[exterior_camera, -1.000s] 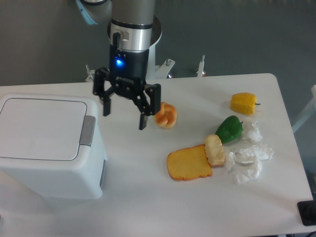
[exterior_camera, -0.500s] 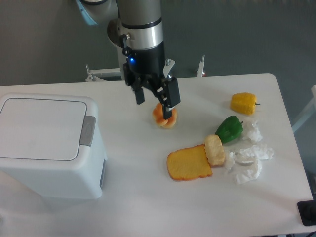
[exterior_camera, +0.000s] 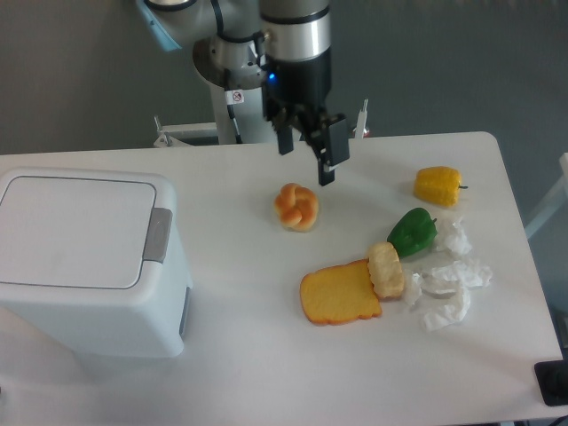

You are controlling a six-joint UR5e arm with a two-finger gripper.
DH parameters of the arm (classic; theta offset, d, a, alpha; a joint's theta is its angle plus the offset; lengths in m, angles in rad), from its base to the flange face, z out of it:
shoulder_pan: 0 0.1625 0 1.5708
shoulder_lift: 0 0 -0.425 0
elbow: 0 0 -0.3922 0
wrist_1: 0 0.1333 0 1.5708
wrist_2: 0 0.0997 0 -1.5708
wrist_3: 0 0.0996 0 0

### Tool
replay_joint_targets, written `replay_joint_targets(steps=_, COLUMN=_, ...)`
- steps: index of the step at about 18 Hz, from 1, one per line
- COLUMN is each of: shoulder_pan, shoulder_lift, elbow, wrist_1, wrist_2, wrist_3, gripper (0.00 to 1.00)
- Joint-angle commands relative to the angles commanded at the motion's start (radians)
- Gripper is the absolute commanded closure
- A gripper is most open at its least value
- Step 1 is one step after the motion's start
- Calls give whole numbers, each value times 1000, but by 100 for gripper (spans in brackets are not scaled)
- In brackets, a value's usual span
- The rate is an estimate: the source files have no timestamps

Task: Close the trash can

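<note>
camera view: large white boxy plastic trash can (exterior_camera: 89, 257) is shown lidded; empty black two-finger gripper (exterior_camera: 306, 155) is spread, and the braided orange bun (exterior_camera: 296, 207) could be struck.

Silver wrist, black fingers (exterior_camera: 327, 169), blue light

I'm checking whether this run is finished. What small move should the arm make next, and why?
Probably just lift clear and stop: the trash can lid already lies flat, and the open gripper hangs empty above the table's far side, well away from it.
</note>
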Motion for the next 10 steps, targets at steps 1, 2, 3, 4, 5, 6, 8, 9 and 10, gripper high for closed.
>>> replay_joint_targets(steps=1, shoulder_pan=20, shoulder_lift=8, elbow=0, wrist_1=-19, wrist_2=-14, wrist_3=35, gripper=0)
replay_joint_targets(steps=2, shoulder_pan=32, shoulder_lift=9, elbow=0, wrist_1=-26, wrist_2=-17, wrist_3=57, gripper=0)
replay_joint_targets(steps=3, shoulder_pan=39, shoulder_lift=12, elbow=-2, wrist_1=-28, wrist_2=-17, wrist_3=66, gripper=0)
replay_joint_targets(steps=4, shoulder_pan=42, shoulder_lift=15, elbow=-2, wrist_1=-28, wrist_2=-17, wrist_3=68, gripper=0)
replay_joint_targets(steps=5, shoulder_pan=48, shoulder_lift=17, elbow=-2, wrist_1=-29, wrist_2=-19, wrist_3=69, gripper=0)
replay_joint_targets(steps=6, shoulder_pan=55, shoulder_lift=18, elbow=-2, wrist_1=-39, wrist_2=-23, wrist_3=74, gripper=0)
replay_joint_targets(steps=8, shoulder_pan=63, shoulder_lift=20, elbow=-2, wrist_1=-48, wrist_2=-34, wrist_3=97, gripper=0)
replay_joint_targets(steps=9, shoulder_pan=65, shoulder_lift=22, elbow=-2, wrist_1=-48, wrist_2=-34, wrist_3=100, gripper=0)
replay_joint_targets(steps=10, shoulder_pan=66, shoulder_lift=22, elbow=-3, wrist_1=-48, wrist_2=-37, wrist_3=99, gripper=0)
